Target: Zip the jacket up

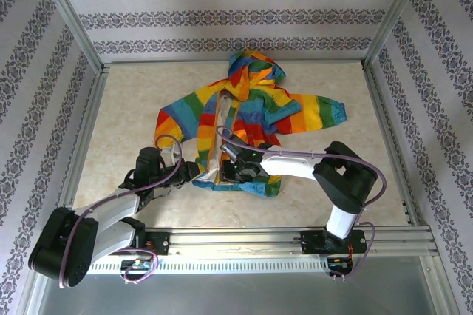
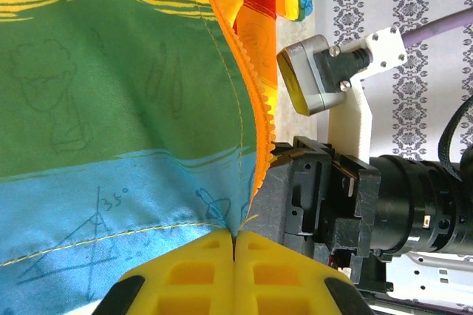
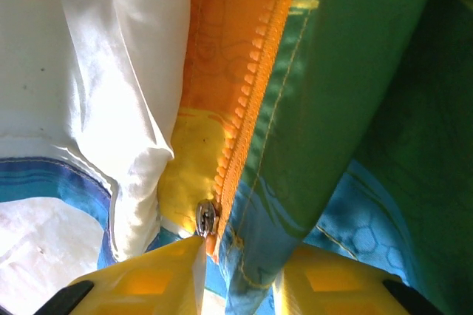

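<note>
While the left gripper (image 2: 233, 245) pinches shut on the blue hem (image 2: 111, 256) of the thin rainbow-striped hooded jacket (image 1: 244, 119), the right gripper (image 3: 240, 278), just beside it, straddles the orange toothed zipper (image 3: 244, 108), fingers apart, white lining (image 3: 126, 71) alongside.

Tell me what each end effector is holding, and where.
The left end effector pinches the jacket at its bottom hem beside the zipper. The right end effector straddles the zipper's lower end; a firm grip cannot be told.

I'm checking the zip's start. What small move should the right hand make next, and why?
Probably close the right hand on the small metal piece at the orange zipper's bottom end: its fingers stand apart beside it, while the left hand pinches the jacket's blue hem.
</note>
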You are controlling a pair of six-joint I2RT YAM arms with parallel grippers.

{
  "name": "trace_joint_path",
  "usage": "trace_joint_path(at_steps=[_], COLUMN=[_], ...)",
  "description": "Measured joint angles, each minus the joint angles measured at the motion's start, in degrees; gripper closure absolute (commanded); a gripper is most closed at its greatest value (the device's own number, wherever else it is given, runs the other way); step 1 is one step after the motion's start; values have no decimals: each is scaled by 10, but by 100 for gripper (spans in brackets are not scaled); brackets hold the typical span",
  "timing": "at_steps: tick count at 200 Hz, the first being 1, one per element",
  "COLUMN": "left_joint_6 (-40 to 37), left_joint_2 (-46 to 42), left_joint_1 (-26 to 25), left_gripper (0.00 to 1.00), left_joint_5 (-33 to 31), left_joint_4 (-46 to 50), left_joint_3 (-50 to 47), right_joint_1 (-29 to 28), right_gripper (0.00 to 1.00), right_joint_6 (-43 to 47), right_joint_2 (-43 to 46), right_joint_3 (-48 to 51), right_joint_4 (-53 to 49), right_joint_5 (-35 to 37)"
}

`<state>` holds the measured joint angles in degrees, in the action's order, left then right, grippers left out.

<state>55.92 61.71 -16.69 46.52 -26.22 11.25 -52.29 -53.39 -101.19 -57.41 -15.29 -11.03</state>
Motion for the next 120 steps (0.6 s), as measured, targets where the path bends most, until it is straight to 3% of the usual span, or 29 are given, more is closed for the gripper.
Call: trace_joint_path(at_steps=[28,44,120], left_joint_6=[-3,-9,-35], left_joint_2=[-16,-30,-79], left_joint_1=[0,1,3], left_gripper=[100,100,100], left_joint_5=[0,0,-2], left_joint_4=[16,29,68], left_joint_3=[-2,-2,-2], right_joint_1=[0,-1,-5], right_gripper=[92,96,100], right_joint_6=[14,25,123], right_joint_2=[-11,-10,94], right_joint_3=[-4,-4,0], right_joint_4=[5,9,13], right_joint_5=[-4,-4,14])
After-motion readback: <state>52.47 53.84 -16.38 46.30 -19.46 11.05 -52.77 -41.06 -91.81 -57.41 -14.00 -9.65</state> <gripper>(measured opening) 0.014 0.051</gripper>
